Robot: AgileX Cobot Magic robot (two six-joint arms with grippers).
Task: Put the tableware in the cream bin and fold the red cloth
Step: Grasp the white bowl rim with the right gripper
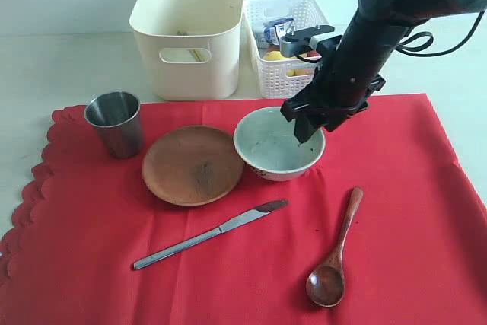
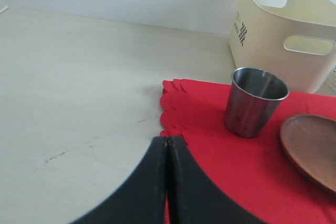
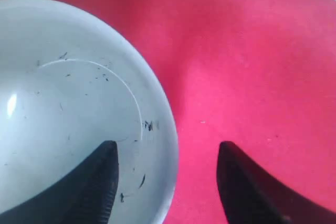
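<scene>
Bowl (image 3: 63,103) rim between parted right jaws, one inside, one outside

readable text: none legible in any view
cream bin (image 2: 262,51): dark dot-grid mark (image 2: 241,31) on its left end wall, faint small print above it, too small to read
white lattice basket (image 1: 281,78): packets (image 1: 275,32) inside carry blue print, blurred, unreadable
numbers/brands: none made out
</scene>
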